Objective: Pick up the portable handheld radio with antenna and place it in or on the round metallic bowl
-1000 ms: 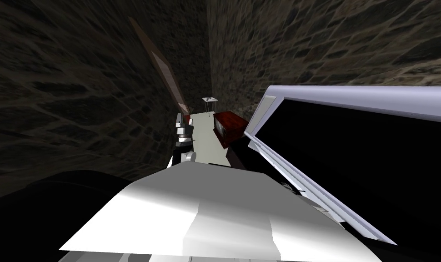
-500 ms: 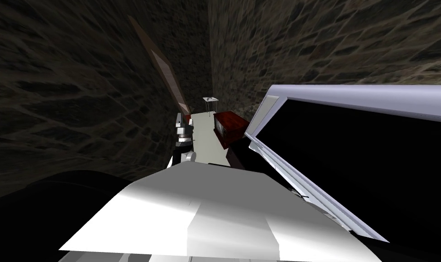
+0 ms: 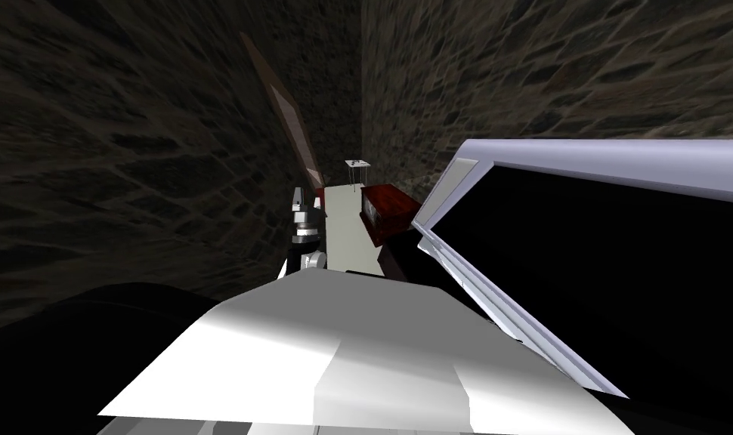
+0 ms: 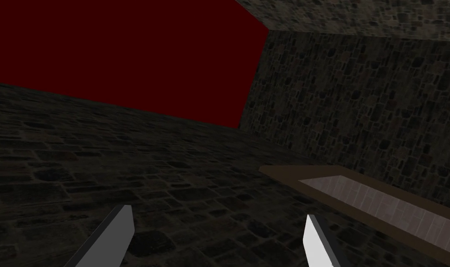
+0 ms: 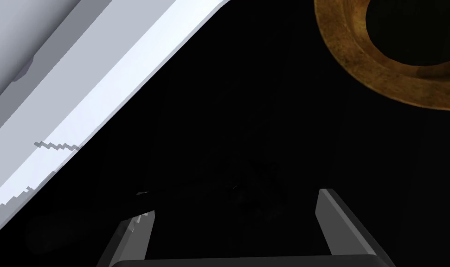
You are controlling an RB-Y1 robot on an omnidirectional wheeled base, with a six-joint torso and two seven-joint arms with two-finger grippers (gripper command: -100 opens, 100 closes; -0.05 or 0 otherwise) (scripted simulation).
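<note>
Where the right end effector [image 5: 236, 202] hovers spread over the black desk [image 5: 80, 106], the brown-gold bowl [image 5: 382, 79] sits ahead, cut off, its inside too dark to read. Between the fingers lies a faint dark shape, perhaps the radio [image 5: 256, 204], apart from the bowl. The left end effector [image 4: 218, 214] is raised, spread. A red cabinet [image 3: 388, 211] stands past the desk's far corner.
</note>
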